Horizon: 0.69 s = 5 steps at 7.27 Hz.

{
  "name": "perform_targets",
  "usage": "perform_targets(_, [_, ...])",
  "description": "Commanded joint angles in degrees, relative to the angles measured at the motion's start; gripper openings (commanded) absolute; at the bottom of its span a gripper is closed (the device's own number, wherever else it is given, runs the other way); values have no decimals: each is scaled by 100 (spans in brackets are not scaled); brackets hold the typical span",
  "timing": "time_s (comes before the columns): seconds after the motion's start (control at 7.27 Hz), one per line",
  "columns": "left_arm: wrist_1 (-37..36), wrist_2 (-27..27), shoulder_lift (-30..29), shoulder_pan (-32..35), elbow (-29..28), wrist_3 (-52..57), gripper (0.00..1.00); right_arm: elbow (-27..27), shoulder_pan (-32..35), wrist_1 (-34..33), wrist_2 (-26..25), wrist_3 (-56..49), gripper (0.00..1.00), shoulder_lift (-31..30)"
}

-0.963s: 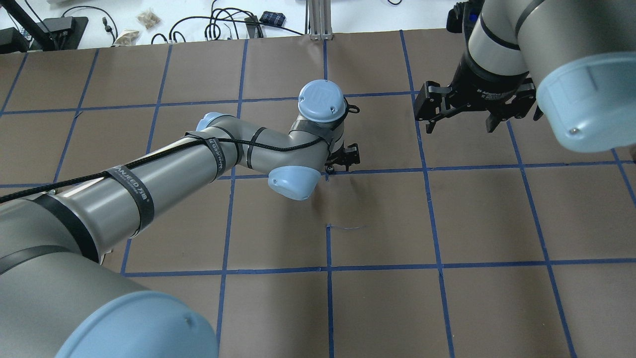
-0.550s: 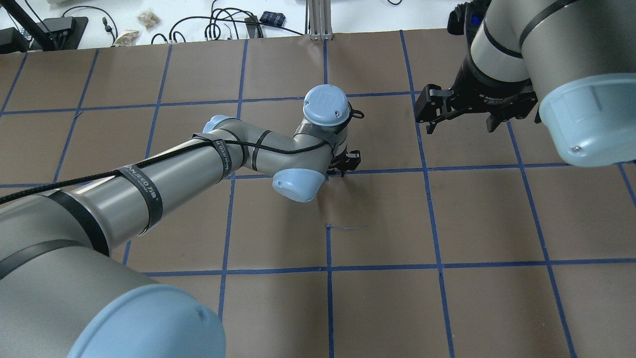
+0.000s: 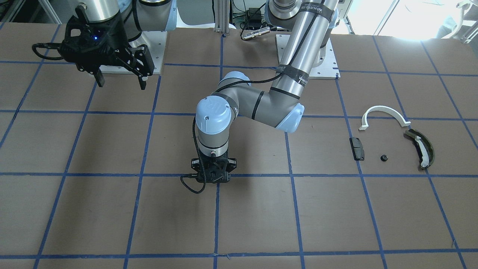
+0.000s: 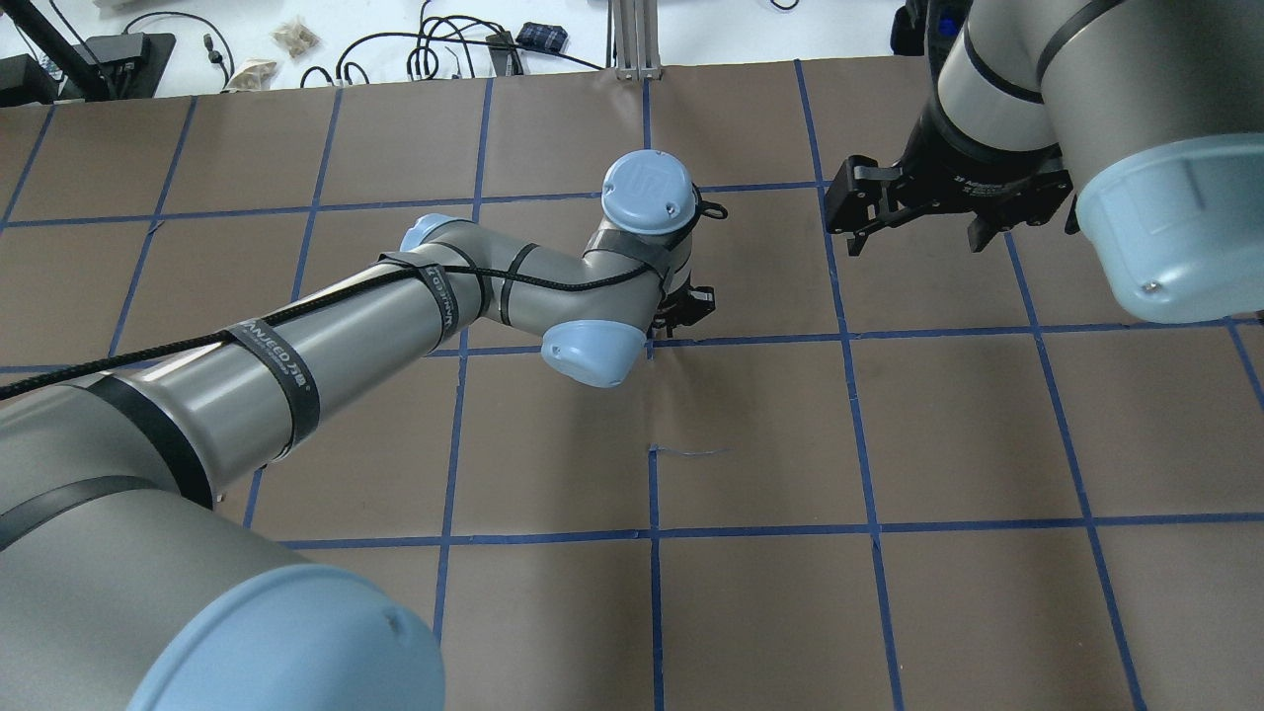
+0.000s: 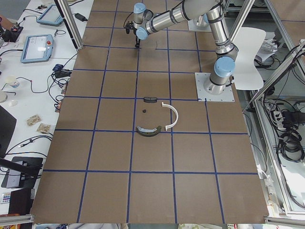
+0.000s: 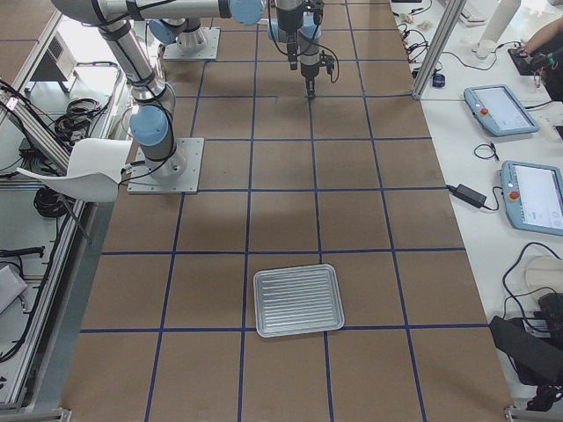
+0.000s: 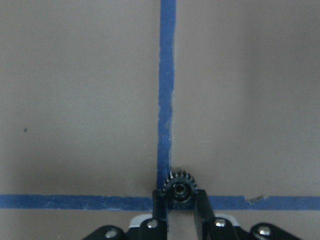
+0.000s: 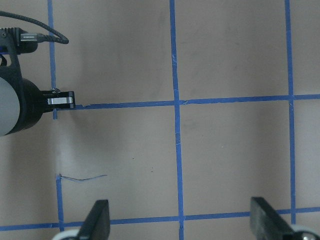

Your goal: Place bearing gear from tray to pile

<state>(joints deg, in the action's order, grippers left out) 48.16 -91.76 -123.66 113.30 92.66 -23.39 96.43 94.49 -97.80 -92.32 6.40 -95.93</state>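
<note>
My left gripper (image 7: 180, 200) is shut on a small black toothed bearing gear (image 7: 180, 189), low over a crossing of blue tape lines near the table's middle (image 3: 214, 179) (image 4: 683, 314). The pile lies far off to my left. It holds a white half-ring arc (image 3: 382, 113), a dark olive curved piece with a white strip (image 3: 421, 147), a black rectangular block (image 3: 356, 148) and a tiny black part (image 3: 383, 158). My right gripper (image 3: 119, 80) (image 4: 916, 245) is open and empty, raised above the table. The silver tray (image 6: 259, 303) sits far off to my right.
Brown paper with a blue tape grid covers the table (image 3: 261, 224). The pile also shows in the exterior left view (image 5: 155, 119). Cables and gear lie beyond the far edge (image 4: 444, 49). Control tablets sit on the side bench (image 6: 501, 110).
The left wrist has shifted slightly near the tape crossing, and has now shut on the gear. The right gripper has hardly moved, still open.
</note>
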Motion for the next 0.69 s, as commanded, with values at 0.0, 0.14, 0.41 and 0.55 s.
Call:
perform_targets(0.0, [971,-61,375,-673,-239,875,0,7,-1,6,21,11,100,-14])
perform_targets(0.14, [1220,-374,656,-1130,-135,1550,0,42,8,6,21,19,100,-14])
perform_targets(0.41, [1458,-579,1227,-2393,346,2788,0,34,-1,6,12,11,100,21])
perform_targets(0.55, [1442,-632,1526,-3140,671,3883,0,68,-1,6,12,11,100,4])
